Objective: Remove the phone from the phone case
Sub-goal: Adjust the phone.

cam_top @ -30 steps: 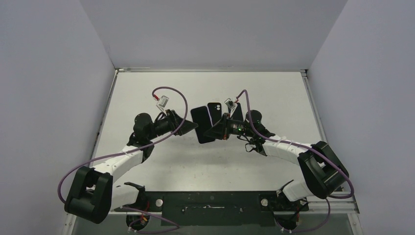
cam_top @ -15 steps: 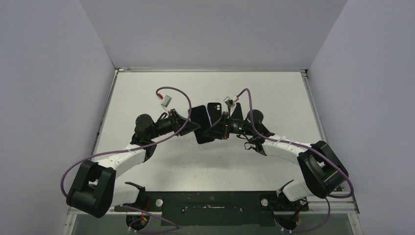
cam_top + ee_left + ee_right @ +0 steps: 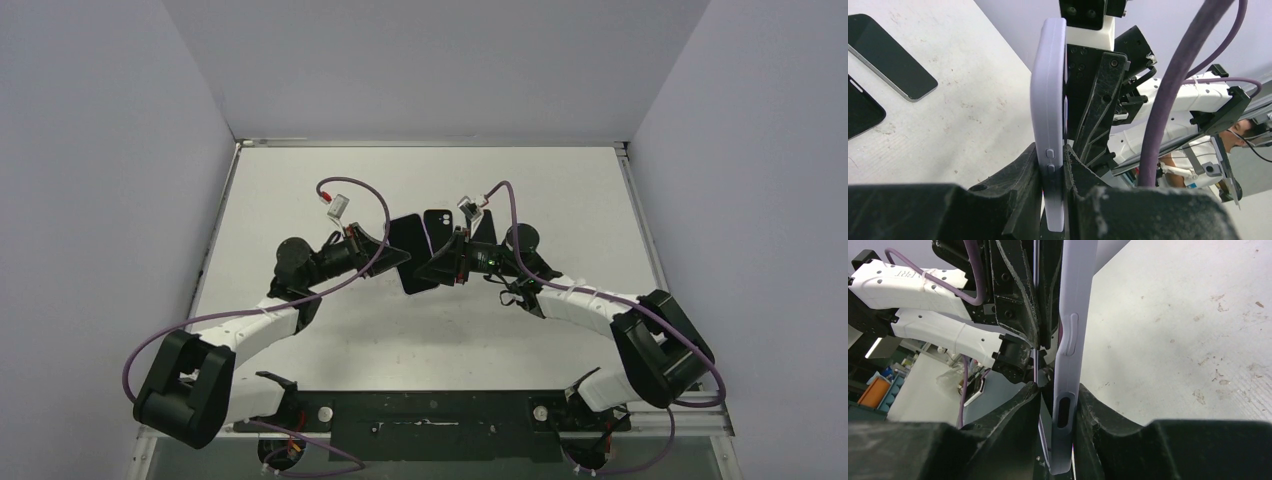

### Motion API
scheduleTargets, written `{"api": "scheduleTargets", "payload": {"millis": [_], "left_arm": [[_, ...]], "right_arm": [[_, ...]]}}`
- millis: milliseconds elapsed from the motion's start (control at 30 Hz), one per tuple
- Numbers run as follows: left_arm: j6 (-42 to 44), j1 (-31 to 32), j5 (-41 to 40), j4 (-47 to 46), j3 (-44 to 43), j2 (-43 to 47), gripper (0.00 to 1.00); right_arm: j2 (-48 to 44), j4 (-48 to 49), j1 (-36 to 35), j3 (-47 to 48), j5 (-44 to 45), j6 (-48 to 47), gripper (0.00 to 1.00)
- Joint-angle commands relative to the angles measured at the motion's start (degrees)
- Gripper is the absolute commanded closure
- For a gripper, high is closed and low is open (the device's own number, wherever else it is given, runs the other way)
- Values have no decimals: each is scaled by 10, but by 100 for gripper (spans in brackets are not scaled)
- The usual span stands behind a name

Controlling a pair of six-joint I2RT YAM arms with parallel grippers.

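Phone case (image 3: 1048,90), contents unseen, clamped edge-on between right gripper (image 3: 1058,390) and left gripper (image 3: 1052,156), whose jaws stood open a second ago.

White, speckled table (image 3: 973,100) — a dark phone (image 3: 890,57) lying flat, another dark slab (image 3: 860,112) just beside

There were two robot arms, a left arm (image 3: 250,325) and a right arm (image 3: 590,300), two pairs of fingers (image 3: 1018,182), one lilac phone case (image 3: 1048,100), two purple cables (image 3: 1173,85), and one table (image 3: 973,100) carrying two dark phones, a silver-edged phone (image 3: 892,56) and a cropped phone (image 3: 860,111).
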State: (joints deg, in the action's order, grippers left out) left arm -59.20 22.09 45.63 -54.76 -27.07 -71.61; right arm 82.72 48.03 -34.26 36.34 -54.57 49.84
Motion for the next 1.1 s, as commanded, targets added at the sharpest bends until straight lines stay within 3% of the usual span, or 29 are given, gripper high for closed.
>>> {"api": "scheduleTargets", "payload": {"millis": [0,167,300,600,1067], "left_arm": [[-26,10,-68,-44,10,38,100],[-18,10,-55,-19,-3,50,100],[-12,10,-21,-13,-18,49,100],[-19,10,17,-28,-40,47,100],[-34,10,34,-32,-57,40,100]], "right_arm": [[-42,-10,1,27,12,-45,66],[-89,-106,24,31,-23,-131,43],[-121,-230,25,58,-56,-229,34],[-148,-287,25,62,-89,-305,38],[-141,-304,20,76,-131,-367,58]]}}
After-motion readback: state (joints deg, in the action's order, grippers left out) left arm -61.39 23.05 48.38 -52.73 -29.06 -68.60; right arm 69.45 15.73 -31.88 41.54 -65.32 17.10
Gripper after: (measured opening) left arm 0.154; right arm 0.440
